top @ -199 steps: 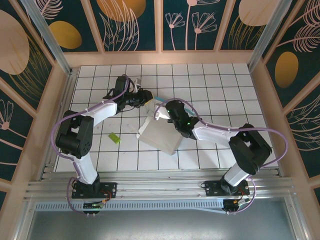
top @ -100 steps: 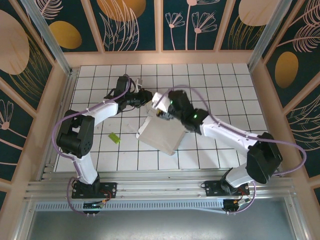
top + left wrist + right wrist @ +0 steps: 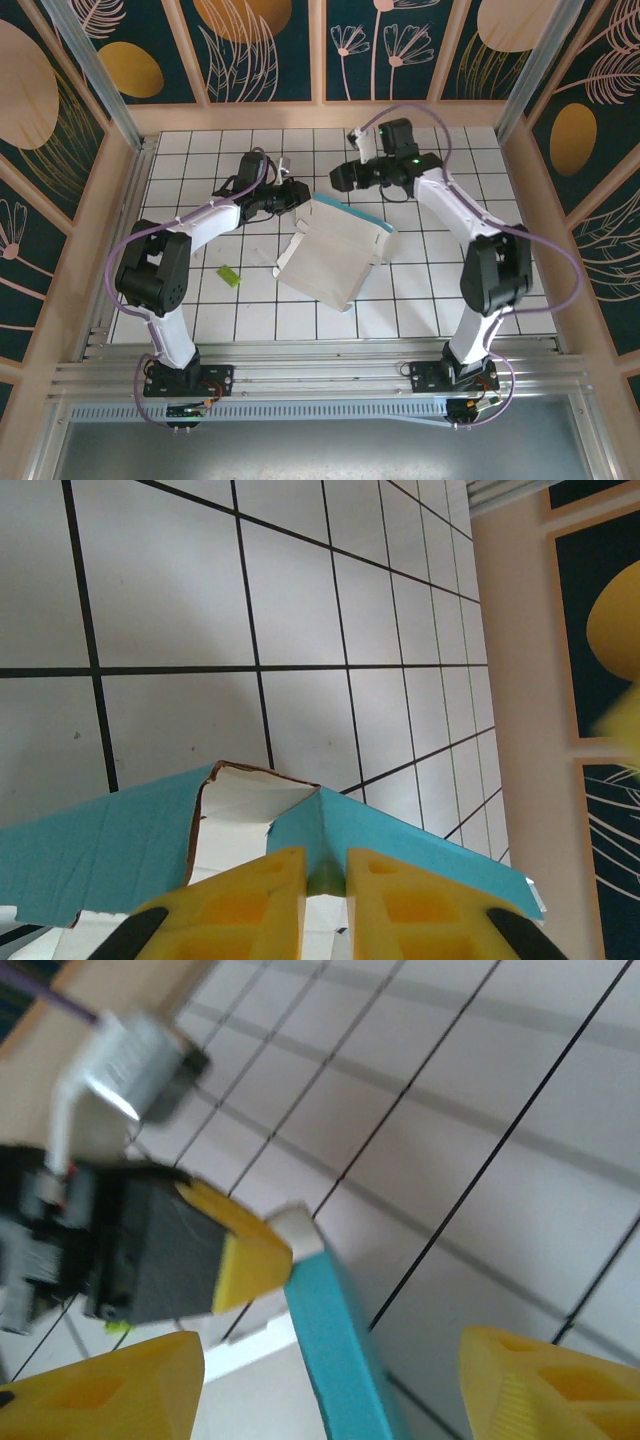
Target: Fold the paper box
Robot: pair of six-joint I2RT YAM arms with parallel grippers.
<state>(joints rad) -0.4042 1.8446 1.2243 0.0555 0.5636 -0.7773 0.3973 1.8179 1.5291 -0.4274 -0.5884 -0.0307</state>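
Left gripper is clamping a turquoise flap at the box's far-left corner, its yellow fingers pressing together on the fold. Right gripper is hanging with its jaws spread wide, gripping nothing, just beyond the box's far edge and seemingly above it — that wrist view is blurred. The box is lying near the middle of the table, pale side up, its turquoise-edged far flap partly lifting. A yellow-green piece is sitting to the box's left, apart from it.
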